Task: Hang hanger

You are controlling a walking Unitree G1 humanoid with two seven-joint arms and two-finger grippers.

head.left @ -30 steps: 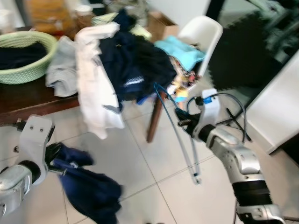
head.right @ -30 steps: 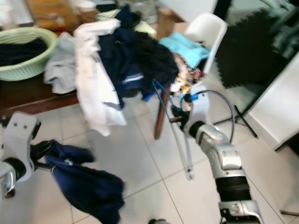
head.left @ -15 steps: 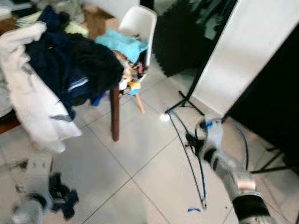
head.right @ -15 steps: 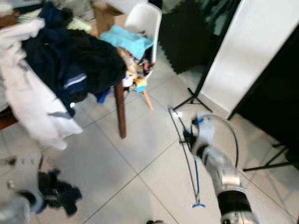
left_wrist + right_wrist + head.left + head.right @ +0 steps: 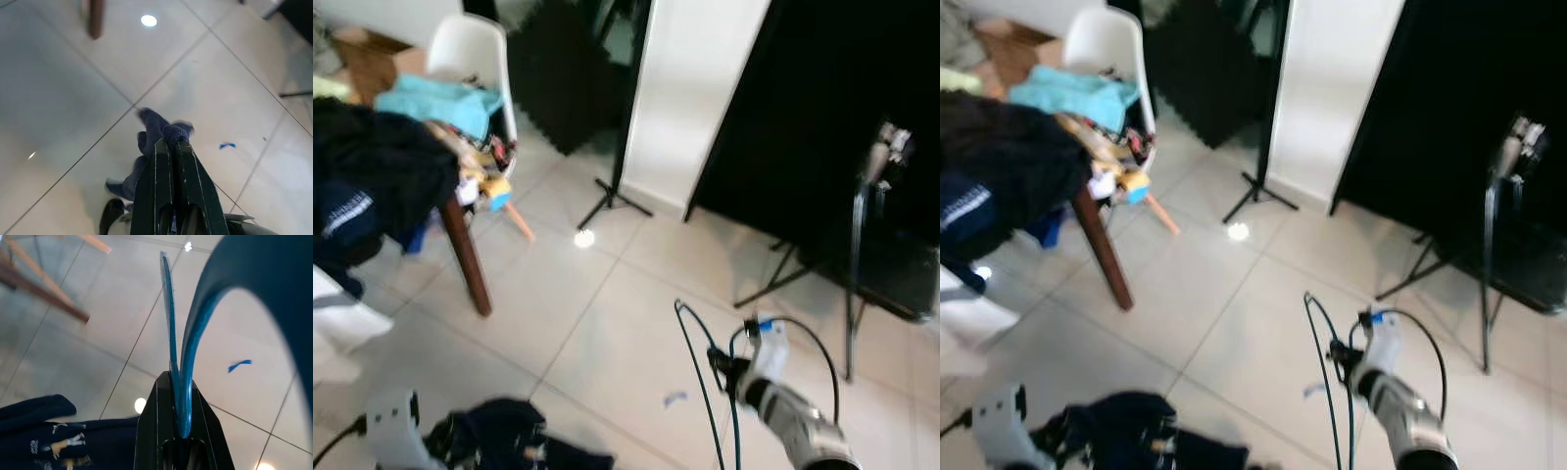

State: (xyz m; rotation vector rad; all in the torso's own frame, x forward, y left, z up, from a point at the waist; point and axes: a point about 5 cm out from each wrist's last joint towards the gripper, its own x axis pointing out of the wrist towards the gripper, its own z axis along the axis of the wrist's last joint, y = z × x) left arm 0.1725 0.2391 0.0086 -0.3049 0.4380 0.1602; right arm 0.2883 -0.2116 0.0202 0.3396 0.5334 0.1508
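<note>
In the left eye view, a thin blue wire hanger (image 5: 697, 362) is held upright by the right gripper (image 5: 717, 364) above the pale tiled floor (image 5: 607, 323), low on the right side. A dark navy garment (image 5: 504, 446) is seen at the bottom left, beside the white wrist of the left arm. A wooden table leg (image 5: 465, 257) stands further left, under a heap of dark clothes (image 5: 372, 181). A white plastic chair (image 5: 475, 49) with a turquoise cloth (image 5: 440, 98) on it is placed behind the heap. A black backdrop (image 5: 832, 117) and a black folding chair (image 5: 852, 284) are seen on the right.

In the right eye view, the same scene is shown; the hanger (image 5: 1317, 343) rises just beside the right gripper (image 5: 1340, 358), and a small blue scrap (image 5: 1312, 390) lies on the tiles near it.

In the left wrist view, the two black fingers (image 5: 161, 186) of the left gripper (image 5: 171, 147) are pressed together on a fold of the navy garment (image 5: 151, 129), which hangs over the floor.

In the right wrist view, the fingers (image 5: 151, 431) of the right gripper are clamped on the blue wire of the hanger (image 5: 171, 328), which passes between them. The navy garment (image 5: 58, 435) with a printed figure is seen below, on the left arm's side.
</note>
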